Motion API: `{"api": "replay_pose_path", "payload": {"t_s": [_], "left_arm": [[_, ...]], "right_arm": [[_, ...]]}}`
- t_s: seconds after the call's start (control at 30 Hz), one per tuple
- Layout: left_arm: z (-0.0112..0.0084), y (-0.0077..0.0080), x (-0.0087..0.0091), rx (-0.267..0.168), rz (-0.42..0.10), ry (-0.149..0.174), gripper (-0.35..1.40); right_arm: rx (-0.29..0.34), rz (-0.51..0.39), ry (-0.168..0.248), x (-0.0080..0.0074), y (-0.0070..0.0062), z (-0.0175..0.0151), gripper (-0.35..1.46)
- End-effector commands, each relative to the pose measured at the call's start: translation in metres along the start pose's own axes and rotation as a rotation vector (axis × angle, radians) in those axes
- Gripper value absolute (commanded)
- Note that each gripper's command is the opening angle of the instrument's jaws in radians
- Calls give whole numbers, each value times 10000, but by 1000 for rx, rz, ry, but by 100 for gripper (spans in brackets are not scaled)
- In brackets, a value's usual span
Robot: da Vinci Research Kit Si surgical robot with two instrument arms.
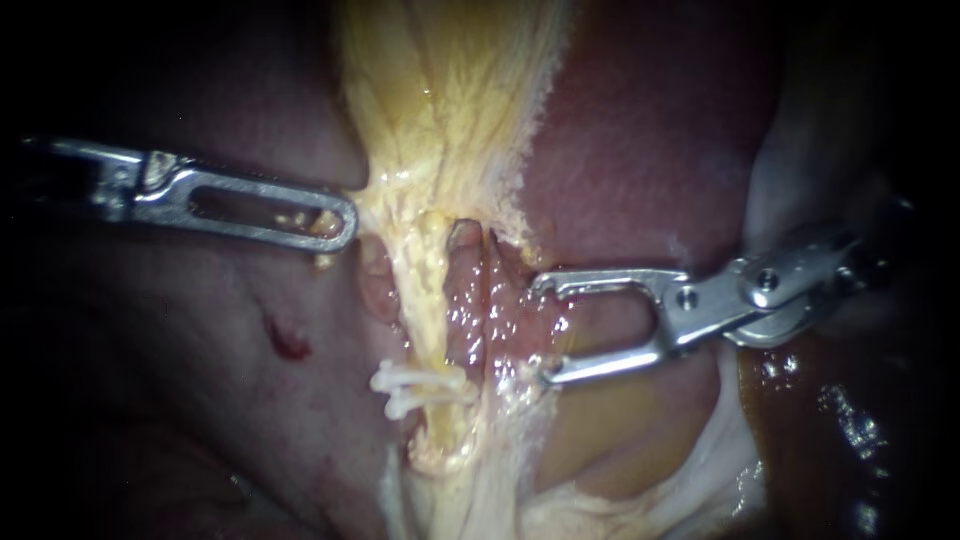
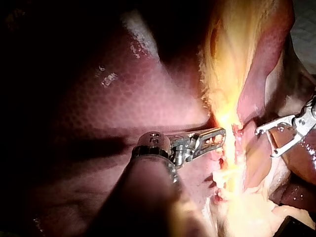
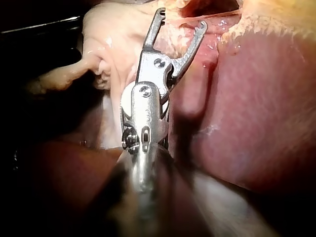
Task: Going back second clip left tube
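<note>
Two tubes run down the middle of the endoscope view: the yellowish left tube (image 1: pixel 430 300) and, beside it, the pinker right tube (image 1: pixel 466 290). Two white clips sit across the left tube low down. My left instrument (image 1: pixel 340 225) comes in from the left, its slotted jaws shut on the edge of the yellow fatty tissue (image 1: pixel 450 100) just above the tubes. It shows the same way in the left wrist view (image 2: pixel 219 134). My right instrument (image 1: pixel 540 330) stands open to the right of the tubes, with nothing between its hooked jaws (image 3: pixel 181 19).
Dark red liver (image 1: pixel 640 130) lies behind and right of the tubes. A small red bleeding spot (image 1: pixel 288 340) marks the tissue left of the clips. Pale membrane (image 1: pixel 700 470) and wet brown tissue (image 1: pixel 820 420) lie under the right instrument.
</note>
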Motion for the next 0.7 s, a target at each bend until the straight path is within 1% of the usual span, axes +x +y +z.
{"api": "replay_pose_path", "payload": {"t_s": [0.03,0.13,0.2,0.3,0.37,0.47,0.57,0.63,0.7], "left_arm": [[1,0,0,0,-1,0,-35],[4,0,1,-2,0,-2,-35],[9,-1,2,-4,0,-4,-35],[21,0,8,-8,3,-8,-35],[32,3,14,-6,6,-8,-35],[51,8,22,-3,13,7,-35],[69,14,26,-5,17,20,-35],[84,20,30,-3,21,28,-35],[93,24,32,-4,24,34,-35]], "right_arm": [[-1,-1,-1,3,-1,-4,50],[-2,-8,-1,9,-1,-9,50],[-2,-8,-1,10,-1,-10,50],[-3,-7,-2,10,-1,-10,50],[-4,-7,-2,9,0,-10,50],[-6,-12,-3,9,0,-10,50],[-6,-12,-3,9,0,-10,50],[-7,-12,-3,9,0,-10,50],[-8,-12,-4,9,-1,-10,50]]}}
